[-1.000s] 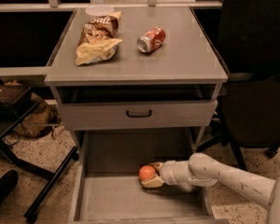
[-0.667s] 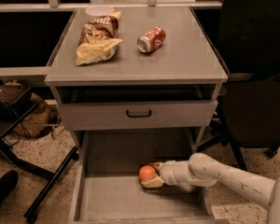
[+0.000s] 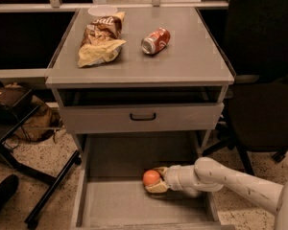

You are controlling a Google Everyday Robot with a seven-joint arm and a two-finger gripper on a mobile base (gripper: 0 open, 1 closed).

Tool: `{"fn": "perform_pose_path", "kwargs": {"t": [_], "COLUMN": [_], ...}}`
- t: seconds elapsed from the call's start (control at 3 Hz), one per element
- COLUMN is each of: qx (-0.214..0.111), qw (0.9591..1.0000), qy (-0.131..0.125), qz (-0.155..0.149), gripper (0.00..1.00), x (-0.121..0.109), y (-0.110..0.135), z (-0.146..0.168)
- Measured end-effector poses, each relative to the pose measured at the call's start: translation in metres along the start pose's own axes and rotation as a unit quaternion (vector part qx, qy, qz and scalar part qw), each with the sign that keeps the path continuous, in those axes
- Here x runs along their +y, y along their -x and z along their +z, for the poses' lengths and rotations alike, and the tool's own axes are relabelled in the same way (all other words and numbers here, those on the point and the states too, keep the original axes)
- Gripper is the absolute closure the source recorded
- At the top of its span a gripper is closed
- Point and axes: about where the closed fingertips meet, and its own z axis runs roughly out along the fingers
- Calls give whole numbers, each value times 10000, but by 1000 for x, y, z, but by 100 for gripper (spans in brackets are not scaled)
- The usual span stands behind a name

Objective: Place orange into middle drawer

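Observation:
The orange [image 3: 151, 177] is a round bright fruit low inside the pulled-out middle drawer [image 3: 115, 205], a wide shallow grey tray with low walls. My gripper [image 3: 155, 181] reaches in from the right on a white arm and is opening around the orange, with one finger above and one below it. The orange sits right of the drawer's centre, at or just above the grey bottom; I cannot tell if it touches.
A red soda can [image 3: 155, 40] lies on its side on the cabinet top [image 3: 192, 66], with a chip bag [image 3: 101, 41] and a white cup [image 3: 102, 10]. A drawer front with a black handle [image 3: 143, 116] is above. A black chair [image 3: 264, 104] stands right.

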Motion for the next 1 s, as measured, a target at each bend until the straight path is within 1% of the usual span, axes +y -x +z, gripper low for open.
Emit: {"fn": "perform_pose_path", "kwargs": {"t": [0.33, 0.67, 1.0], "qx": [0, 0, 0], "qw": [10000, 10000, 10000], "qy": [0, 1, 1], "qz": [0, 0, 0], "gripper": [12, 0, 0], "x": [0, 0, 0], "y": [0, 0, 0], "z": [0, 0, 0]}}
